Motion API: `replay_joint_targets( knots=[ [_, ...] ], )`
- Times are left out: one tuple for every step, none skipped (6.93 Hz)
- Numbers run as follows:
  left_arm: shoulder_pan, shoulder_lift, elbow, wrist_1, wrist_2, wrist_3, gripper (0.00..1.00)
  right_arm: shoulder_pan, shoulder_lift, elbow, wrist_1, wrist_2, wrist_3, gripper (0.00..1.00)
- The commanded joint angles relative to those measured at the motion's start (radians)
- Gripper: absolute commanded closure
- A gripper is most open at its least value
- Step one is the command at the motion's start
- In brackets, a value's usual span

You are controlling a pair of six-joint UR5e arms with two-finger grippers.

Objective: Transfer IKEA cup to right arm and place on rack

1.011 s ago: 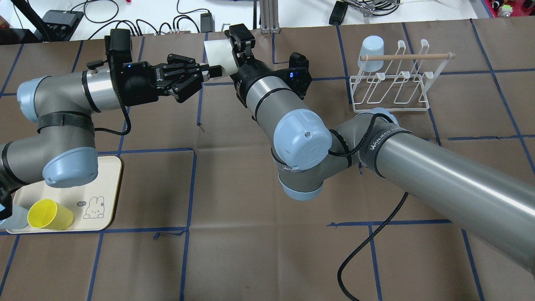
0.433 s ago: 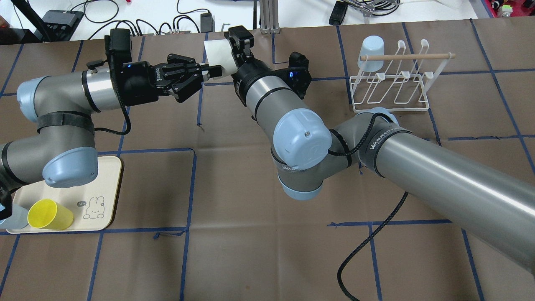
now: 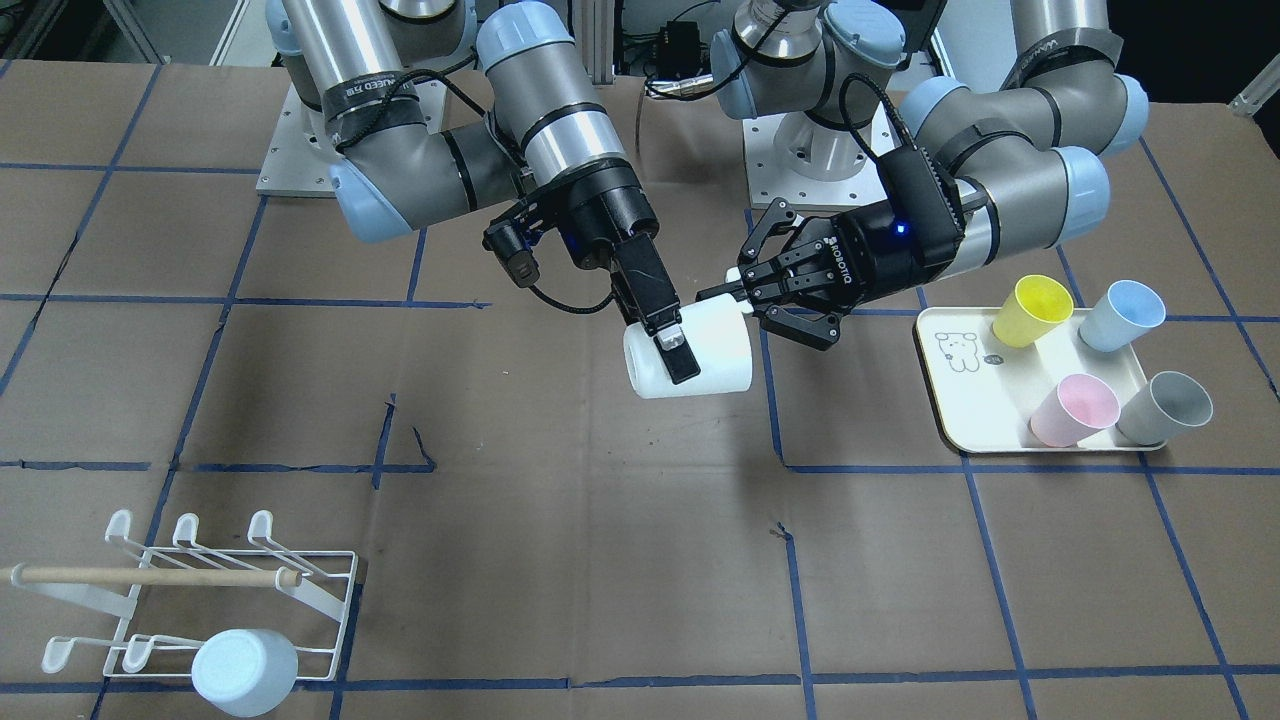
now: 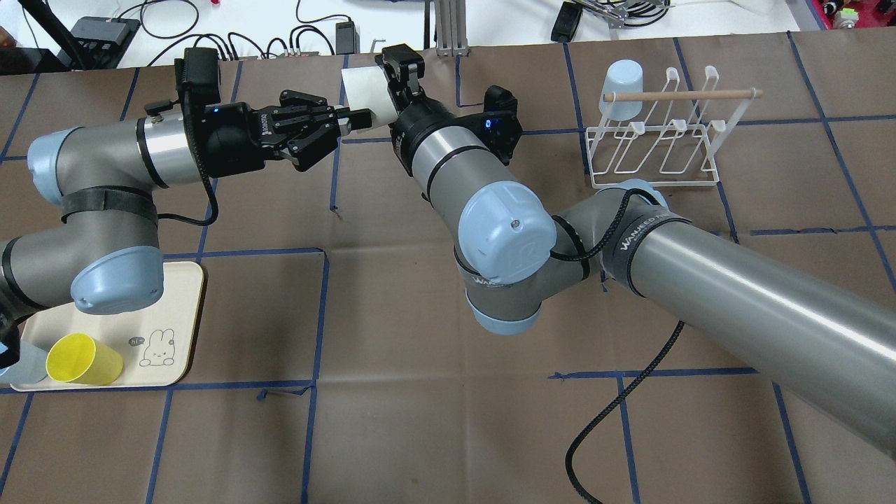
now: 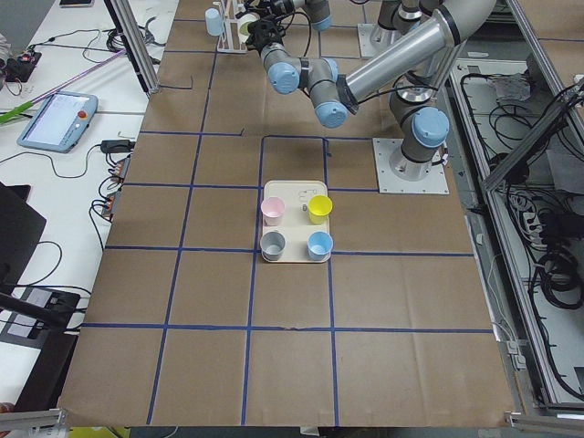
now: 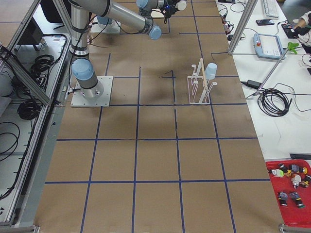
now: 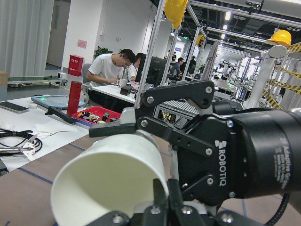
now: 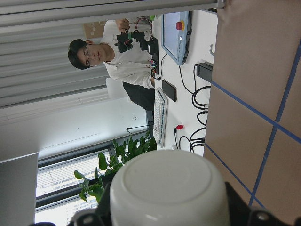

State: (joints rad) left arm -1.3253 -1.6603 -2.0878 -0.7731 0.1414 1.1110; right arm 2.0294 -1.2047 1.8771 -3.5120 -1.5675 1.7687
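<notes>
Overhead: white cup [image 4: 360,94] part-hidden behind right gripper [image 4: 396,78]; tray [image 4: 183,308] & pale cup [image 4: 19,374] cut by L edge, part under left arm [image 4: 105,210]. Side views: jaw state too small to read.

a robotics lab: teach pendant [image 5: 57,120], cable bundles [image 6: 274,102], aluminium framing [image 7: 151,52], people at workbenches [image 7: 110,70].

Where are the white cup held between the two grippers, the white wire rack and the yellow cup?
white cup [image 3: 722,358], exterior front-facing view, bare side wall.
white wire rack [image 3: 150,576], exterior front-facing view, wooden dowel handle.
yellow cup [image 3: 1030,312], exterior front-facing view, outer side wall.
</notes>
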Motion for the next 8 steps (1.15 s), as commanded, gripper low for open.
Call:
replay_joint_targets(
  knots=[
    [0.000,0.004,0.002,0.000,0.001,-0.013,0.76,0.000,-0.001,-0.001,-0.001,0.001,-0.003,0.29],
    [0.000,0.007,0.002,0.000,0.001,-0.014,0.68,0.000,-0.003,-0.001,0.001,0.001,-0.005,0.29],
    [0.000,0.011,0.002,0.002,0.001,-0.028,0.55,0.000,-0.003,-0.001,0.001,0.001,-0.005,0.29],
    [0.000,0.008,0.002,0.020,0.001,-0.046,0.36,0.000,-0.003,-0.001,0.001,0.004,-0.005,0.31],
    [0.001,0.011,0.002,0.021,0.001,-0.089,0.20,0.000,-0.004,-0.001,0.001,0.004,-0.006,0.31],
    [0.021,0.014,0.003,0.021,0.001,-0.129,0.02,0.000,-0.003,-0.001,0.001,0.004,-0.006,0.31],
    [0.093,0.023,0.002,0.031,0.012,-0.144,0.01,0.000,-0.004,-0.001,0.001,0.006,-0.006,0.36],
    [0.183,0.025,0.000,0.056,0.015,-0.166,0.01,-0.001,-0.004,-0.003,0.001,0.007,-0.008,0.44]
  ],
)
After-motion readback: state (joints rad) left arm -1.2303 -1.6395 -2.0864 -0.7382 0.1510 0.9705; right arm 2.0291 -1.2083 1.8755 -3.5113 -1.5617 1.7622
